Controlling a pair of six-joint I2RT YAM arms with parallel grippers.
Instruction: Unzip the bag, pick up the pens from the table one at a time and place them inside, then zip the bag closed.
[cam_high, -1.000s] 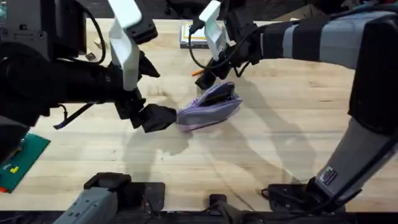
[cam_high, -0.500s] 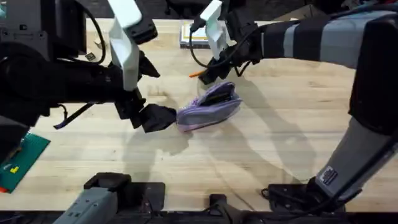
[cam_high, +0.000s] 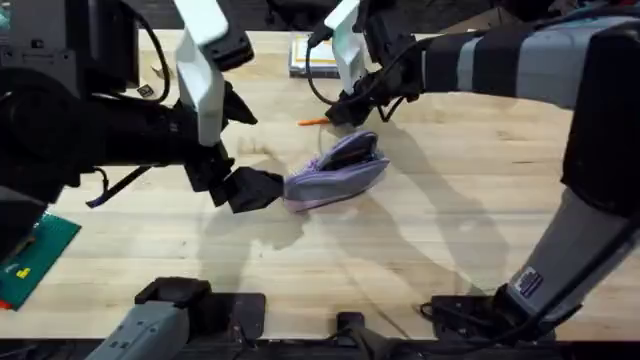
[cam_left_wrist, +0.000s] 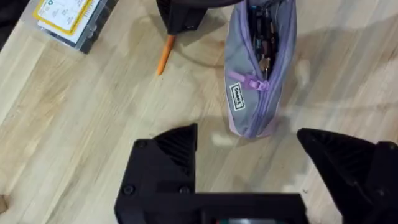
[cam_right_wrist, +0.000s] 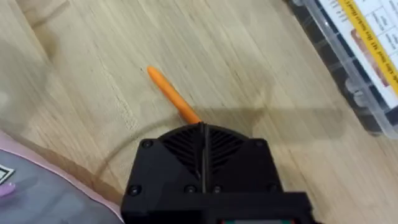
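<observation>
Right gripper (cam_high: 345, 112) has closed just beyond the bag (cam_high: 337, 172). More of the orange pen (cam_high: 312, 121) (partly under the jaws) is exposed.

The left tool (cam_left_wrist: 249, 155) hangs wide open over the grey-and-purple cloth bag (cam_left_wrist: 255, 68), unzipped on the pale wooden desk (cam_left_wrist: 81, 112); a thin orange pen (cam_left_wrist: 164, 55) lies beside it.

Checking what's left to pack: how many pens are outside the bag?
1. An orange pen lies on the table just beyond the open bag, its near end under the shut right tool. Others may be hidden by the arms.
</observation>
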